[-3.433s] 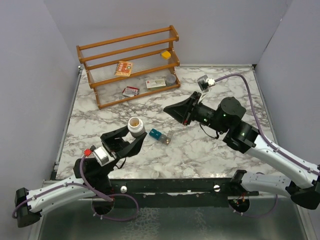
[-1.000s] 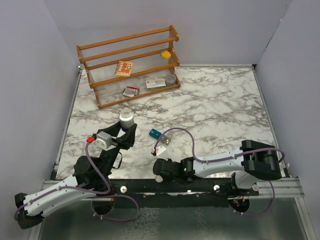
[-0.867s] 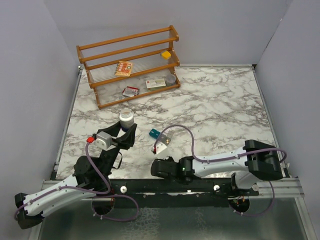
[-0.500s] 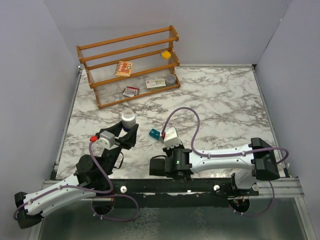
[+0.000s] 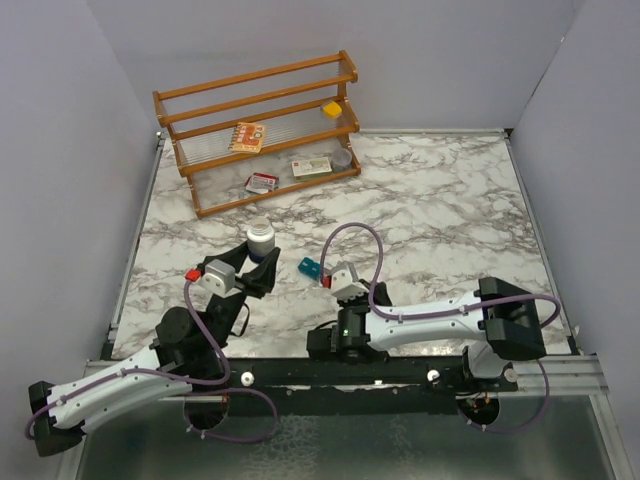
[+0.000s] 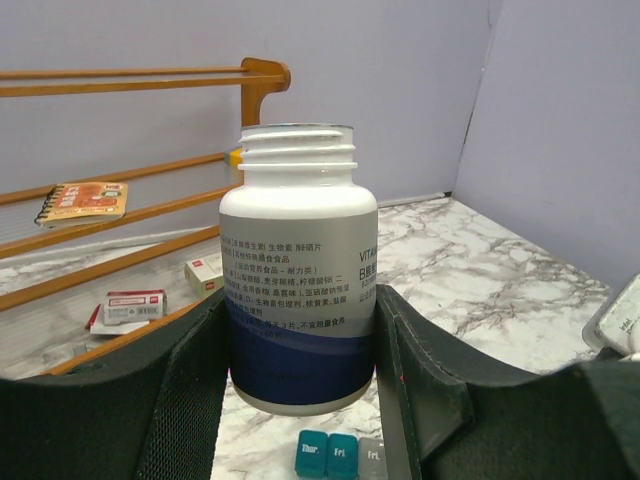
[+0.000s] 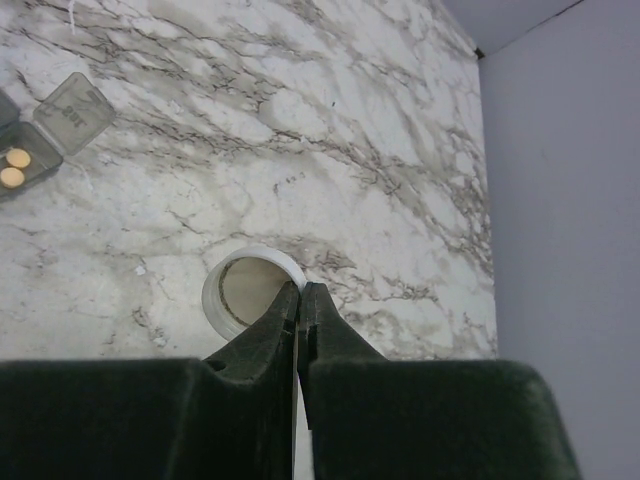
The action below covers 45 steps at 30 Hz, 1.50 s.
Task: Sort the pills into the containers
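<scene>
My left gripper (image 5: 257,262) is shut on a white pill bottle (image 5: 260,237) with a blue label. It holds the bottle upright and uncapped, and in the left wrist view the gripper (image 6: 300,300) holds the bottle (image 6: 298,270) above the table. The containers (image 5: 310,267), a teal and grey strip, lie just right of the bottle and show below it (image 6: 340,456). In the right wrist view one grey compartment (image 7: 15,168) is open with two yellow pills inside. My right gripper (image 5: 322,345), near the front edge, is shut (image 7: 299,288) on the rim of the white bottle cap (image 7: 240,290).
A wooden rack (image 5: 258,130) stands at the back left with a notebook, small boxes and a yellow item; it also shows in the left wrist view (image 6: 120,215). Grey walls close in the marble table (image 5: 430,200) on three sides.
My right arm swung from the far middle of the table to the front edge, gripper shut. My left gripper lowered the bottle a little.
</scene>
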Each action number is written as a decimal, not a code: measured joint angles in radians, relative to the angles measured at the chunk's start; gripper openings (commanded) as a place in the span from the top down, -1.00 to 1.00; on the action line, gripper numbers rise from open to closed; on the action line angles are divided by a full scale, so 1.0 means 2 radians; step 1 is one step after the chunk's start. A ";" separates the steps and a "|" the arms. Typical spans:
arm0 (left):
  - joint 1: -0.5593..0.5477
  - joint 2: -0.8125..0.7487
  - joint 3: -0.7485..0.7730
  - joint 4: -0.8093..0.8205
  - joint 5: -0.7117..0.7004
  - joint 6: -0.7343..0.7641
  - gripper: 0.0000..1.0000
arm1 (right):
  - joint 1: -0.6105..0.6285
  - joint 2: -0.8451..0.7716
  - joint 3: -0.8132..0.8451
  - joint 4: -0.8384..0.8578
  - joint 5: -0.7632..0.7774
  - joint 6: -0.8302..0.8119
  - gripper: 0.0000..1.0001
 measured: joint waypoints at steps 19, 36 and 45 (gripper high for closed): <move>0.000 0.024 0.012 -0.001 0.000 0.005 1.00 | 0.000 0.125 0.001 -0.011 0.052 -0.056 -0.21; 0.000 0.044 0.016 0.005 0.001 0.004 1.00 | -0.001 -0.077 -0.030 0.010 -0.046 0.032 -0.13; 0.000 0.045 0.016 0.005 0.002 0.000 1.00 | -0.001 -0.357 -0.062 0.238 -0.089 -0.156 -0.57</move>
